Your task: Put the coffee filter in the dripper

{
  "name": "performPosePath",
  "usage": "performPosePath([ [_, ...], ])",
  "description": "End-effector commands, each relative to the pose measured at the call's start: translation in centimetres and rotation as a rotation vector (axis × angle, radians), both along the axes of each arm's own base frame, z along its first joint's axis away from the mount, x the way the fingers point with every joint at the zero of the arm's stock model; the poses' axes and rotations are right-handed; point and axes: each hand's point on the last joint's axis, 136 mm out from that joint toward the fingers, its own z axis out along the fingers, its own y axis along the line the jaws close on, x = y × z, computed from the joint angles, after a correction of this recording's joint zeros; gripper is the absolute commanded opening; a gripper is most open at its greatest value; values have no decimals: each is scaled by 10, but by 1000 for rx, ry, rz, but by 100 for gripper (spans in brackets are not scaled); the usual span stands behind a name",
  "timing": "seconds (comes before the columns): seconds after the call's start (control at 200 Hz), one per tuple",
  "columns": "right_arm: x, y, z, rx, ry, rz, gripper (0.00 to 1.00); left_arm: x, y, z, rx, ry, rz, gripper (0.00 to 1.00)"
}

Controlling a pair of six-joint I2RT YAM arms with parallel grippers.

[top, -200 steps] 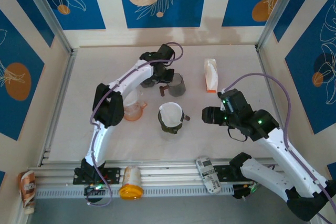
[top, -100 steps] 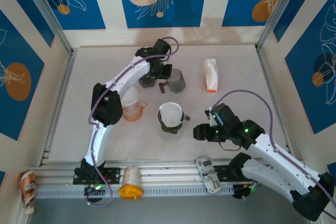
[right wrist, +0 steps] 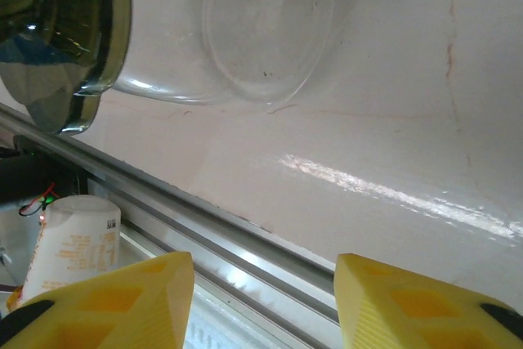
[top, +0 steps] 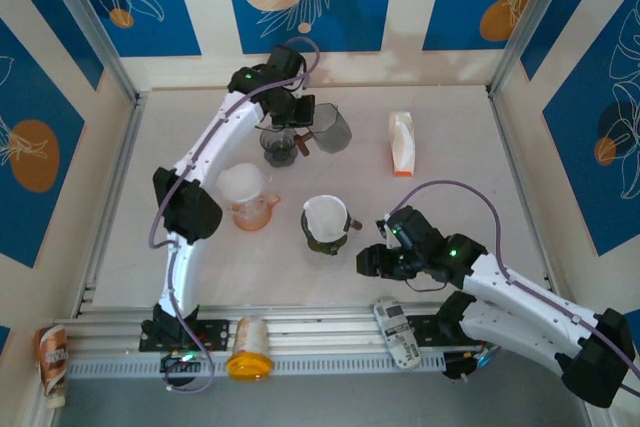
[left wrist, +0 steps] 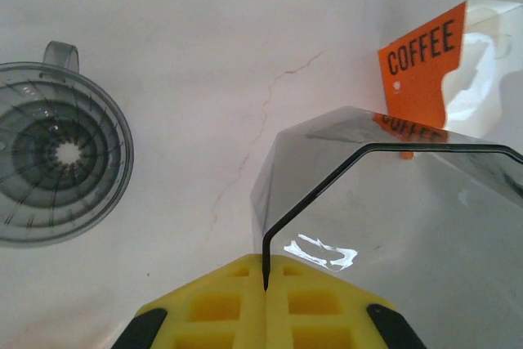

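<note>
Since the earlier frames the left arm has swung toward the top of the overhead frame, taking a smoky cup (top: 332, 128) with it. The right arm has dropped toward the lower centre.

At left of centre in the overhead view stands an orange jug (top: 250, 211). Just above and right of it, the dark, clear dripper (top: 278, 145) sits upright and empty on the table (top: 450, 197). In the left wrist view it lies at the left edge (left wrist: 57, 165).

The left gripper (top: 303, 123) is in the upper centre. Its yellow fingers (left wrist: 229, 308) are pressed together on the thin wall of the smoky cup (left wrist: 392, 226), holding it just right of the dripper, apart from it.

In the middle, the white filter (top: 325, 215) sits inside an olive-green dripper (top: 322, 242), well below the dark one.

The coffee bag (top: 402, 143) lies to the upper right, and its orange label shows in the left wrist view (left wrist: 421, 59).

The right gripper (top: 368, 262) hangs just lower right of the olive-green dripper. Its fingers (right wrist: 409, 308) stand apart with nothing between them.
</note>
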Motion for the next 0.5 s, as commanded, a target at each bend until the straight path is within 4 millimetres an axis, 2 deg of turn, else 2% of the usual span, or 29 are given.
performPosePath([
  [0.0,-7,10,-5,49,61,6,47,-25,12,59,-62,-68,-49,0],
  [0.245,-6,19,-22,78,123,-36,41,-60,35,99,-51,-125,-67,0],
  [0.41,-5,29,-34,105,158,-58,39,-82,45,115,-80,-156,-76,0],
  [0.495,-3,33,-36,117,161,-71,38,-94,49,117,-99,-164,-75,0],
])
